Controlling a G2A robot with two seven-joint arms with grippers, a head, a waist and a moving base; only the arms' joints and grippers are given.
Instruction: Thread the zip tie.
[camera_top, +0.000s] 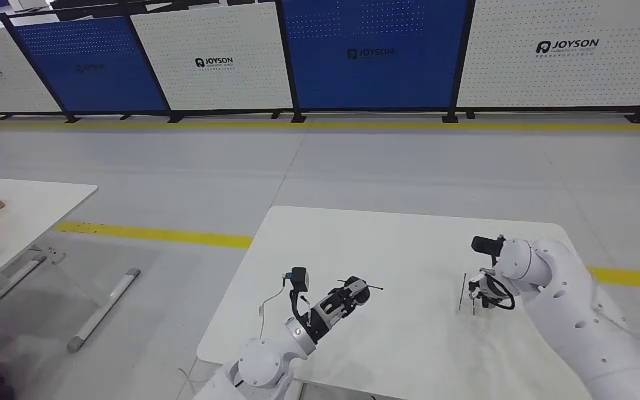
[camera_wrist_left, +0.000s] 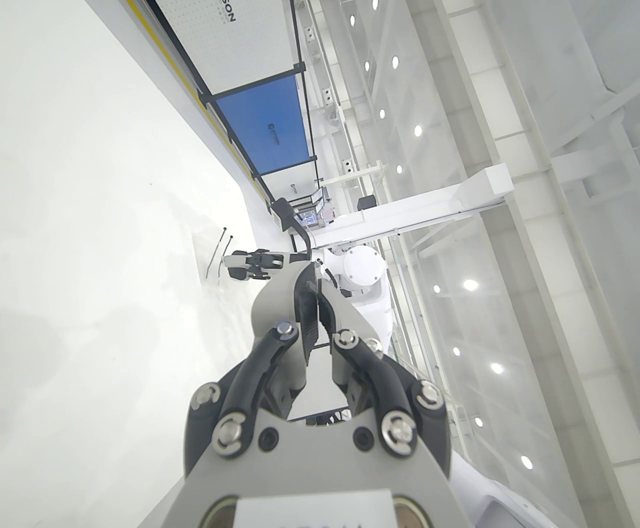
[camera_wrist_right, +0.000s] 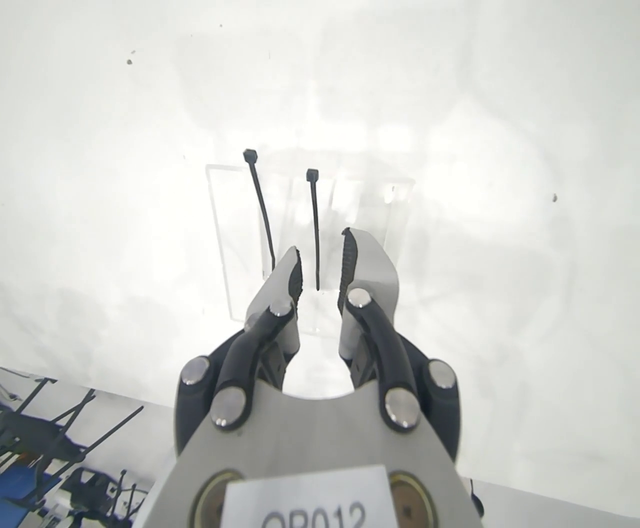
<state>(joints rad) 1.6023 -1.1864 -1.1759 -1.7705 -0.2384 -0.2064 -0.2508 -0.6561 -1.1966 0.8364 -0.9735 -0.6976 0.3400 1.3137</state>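
Zip ties (camera_wrist_right: 315, 230), two black ones, lie side by side on a clear sheet (camera_wrist_right: 220, 240) on the right part of the white tabletop (camera_top: 400, 250). The right end effector (camera_wrist_right: 321, 241) hangs just above them, fingers moderately apart, with one tie's tail between them. The left end effector (camera_wrist_left: 316, 280) is well apart, over the tabletop's near side, pads pressed together. A thin black strand (camera_top: 374, 288) crosses its tip; whether it is gripped cannot be told.
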